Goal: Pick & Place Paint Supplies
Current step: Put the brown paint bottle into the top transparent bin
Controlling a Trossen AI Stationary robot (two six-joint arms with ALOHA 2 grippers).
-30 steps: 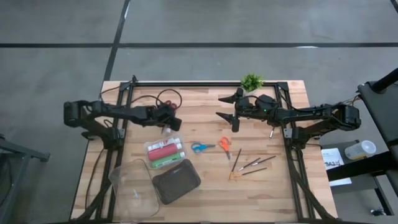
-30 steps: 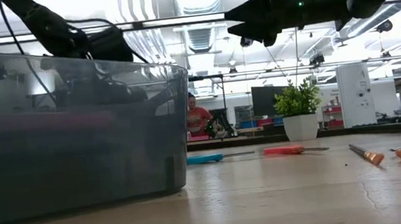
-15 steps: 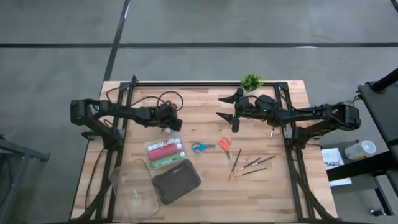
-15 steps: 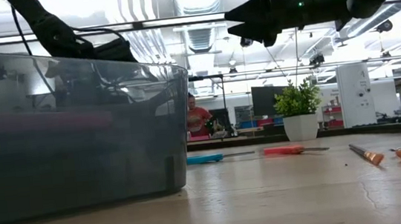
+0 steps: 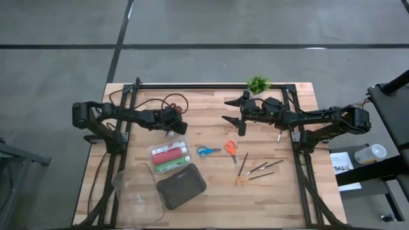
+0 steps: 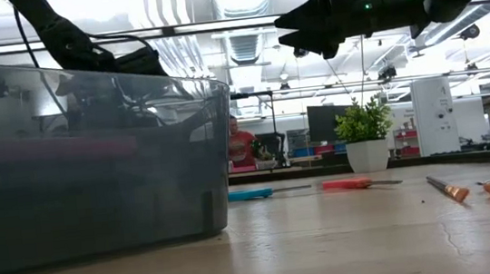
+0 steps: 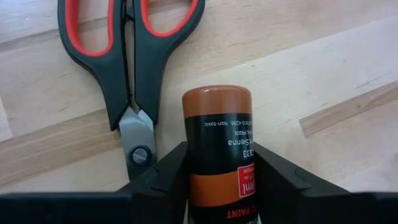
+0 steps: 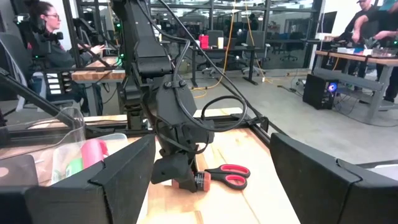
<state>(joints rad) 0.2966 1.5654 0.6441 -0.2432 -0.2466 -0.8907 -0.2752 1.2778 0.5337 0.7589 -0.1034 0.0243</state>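
Near the table's back left, the left gripper (image 7: pixel 217 180) is pinching a brown-capped paint tube (image 7: pixel 219 140) between both fingers, pads pressing its dark labelled sides low over the wood. Red-handled scissors (image 7: pixel 132 68) are lying just beside the tube, blades shut. Bare wood is stretching on the tube's other side. In the high view a clear box (image 5: pixel 169 155) holding red, white and green tubes is sitting just in front of the gripper. Over the table's back middle, the right gripper (image 5: pixel 232 110) is hanging in the air with fingers spread wide, holding nothing. Blue scissors (image 5: pixel 207 151), orange scissors (image 5: pixel 231 149) and brushes (image 5: pixel 257 170) are lying apart on open wood.
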